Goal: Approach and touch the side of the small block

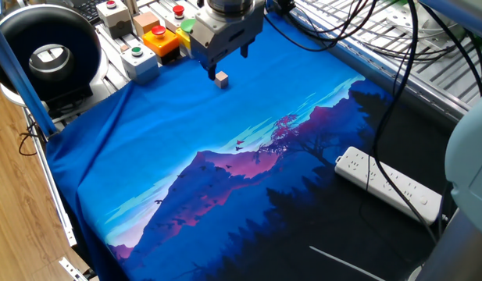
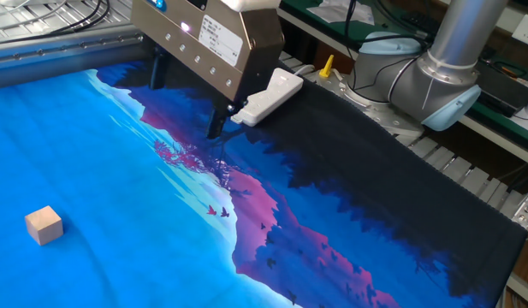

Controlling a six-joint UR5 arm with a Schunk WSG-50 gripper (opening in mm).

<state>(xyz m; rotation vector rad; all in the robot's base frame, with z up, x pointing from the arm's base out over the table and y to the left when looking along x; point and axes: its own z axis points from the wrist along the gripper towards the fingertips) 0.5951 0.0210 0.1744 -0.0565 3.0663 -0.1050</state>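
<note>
The small block (image 1: pixel 221 78) is a tiny light-tan wooden cube lying on the blue printed cloth (image 1: pixel 186 133) near its far edge. It also shows in the other fixed view (image 2: pixel 44 225), at the lower left. My gripper (image 1: pixel 227 64) hangs above the cloth with its two dark fingers spread apart and nothing between them. In one fixed view its left fingertip (image 1: pixel 209 73) appears just above and left of the block. In the other fixed view the gripper (image 2: pixel 187 101) is well apart from the block, up and to the right of it.
Boxes with coloured push buttons (image 1: pixel 139 58) and a brown box (image 1: pixel 147 22) stand behind the cloth's far edge. A black round device (image 1: pixel 49 51) is at the far left. A white power strip (image 1: pixel 389 183) lies on the dark side. The arm's base (image 2: pixel 452 68) and cables (image 1: pixel 381 47) are at the back.
</note>
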